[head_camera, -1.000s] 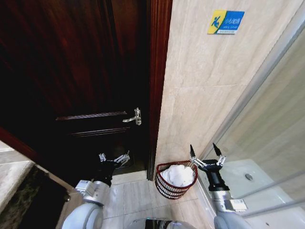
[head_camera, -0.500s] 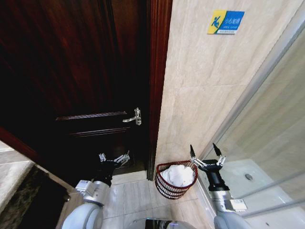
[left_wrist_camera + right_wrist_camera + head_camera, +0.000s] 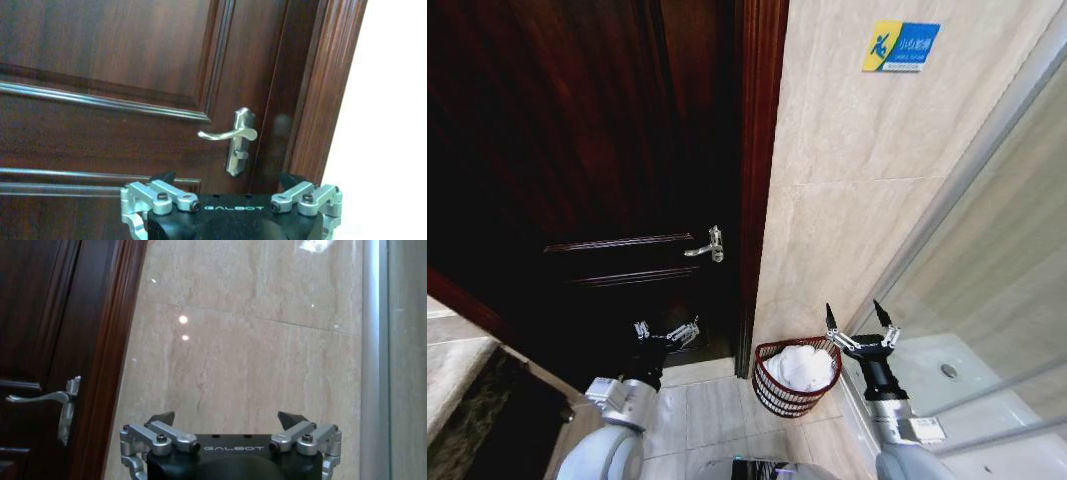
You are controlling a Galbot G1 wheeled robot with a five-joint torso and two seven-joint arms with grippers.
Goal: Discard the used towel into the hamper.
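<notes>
hamper [image 3: 789, 382] wire, open-weave | door [image 3: 597, 150] glossy wood | wall [image 3: 867, 180] polished stone

1. We hold our left gripper [image 3: 667, 331] low on our left side, fingers spread and empty.
2. Our right gripper [image 3: 858, 318] is raised upright on our right, fingers wide apart, empty.

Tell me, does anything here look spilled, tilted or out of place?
Nothing stands out. The hamper stands upright by the wall with the white towel inside. The right pincer is open beside it.
</notes>
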